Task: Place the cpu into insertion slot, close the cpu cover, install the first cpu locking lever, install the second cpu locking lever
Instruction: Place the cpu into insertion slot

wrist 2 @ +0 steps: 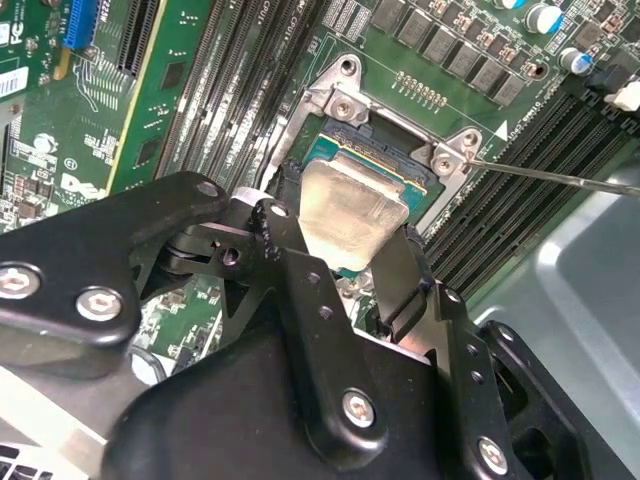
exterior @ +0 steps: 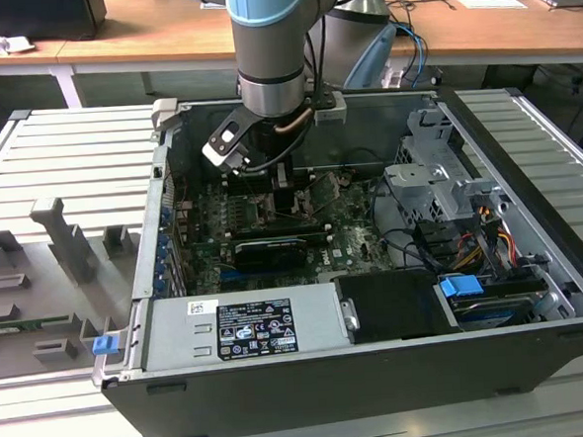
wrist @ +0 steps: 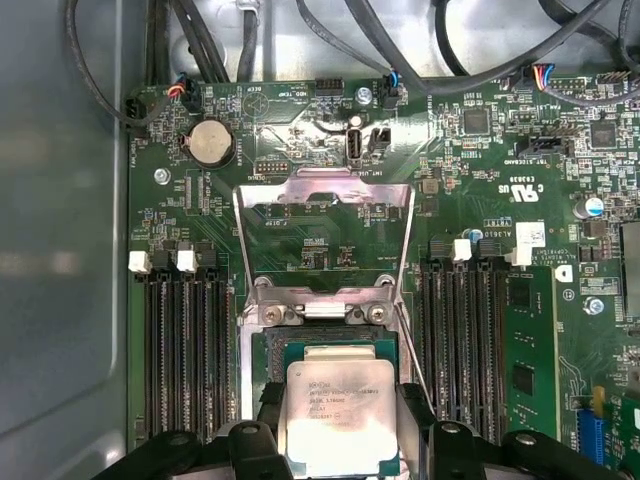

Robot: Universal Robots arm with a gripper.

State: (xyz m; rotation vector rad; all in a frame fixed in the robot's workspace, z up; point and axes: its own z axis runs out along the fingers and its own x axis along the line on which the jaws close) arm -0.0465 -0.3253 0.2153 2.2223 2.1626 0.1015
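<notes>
Exterior view: arm reached down into the open computer case (exterior: pixel 526 165), with the gripper (exterior: pixel 277 175) low over the motherboard (exterior: pixel 352 240) in the upper centre of the frame; a grey fixture tray (exterior: pixel 38 283) lay outside the case toward the exterior view's left. Second wrist view: the black fingers (wrist 2: pixel 405 265) pinched the cpu (wrist 2: pixel 350 205) by opposite edges, directly above the insertion slot (wrist 2: pixel 392 135). The chip looked slightly tilted against the socket rim; could not tell whether it was seated. A thin wire locking lever (wrist 2: pixel 560 177) ran out from a socket corner, apparently unlatched. First wrist view: cpu (wrist: pixel 340 410) was gripped between the fingers (wrist: pixel 268 425) over the insertion slot (wrist: pixel 270 345). The cpu cover (wrist: pixel 322 190) stood swung up on its hinge, board visible through its window. Judgement: step one was under way, chip at the socket but not released. Cover was not closed and neither lever installed.
</notes>
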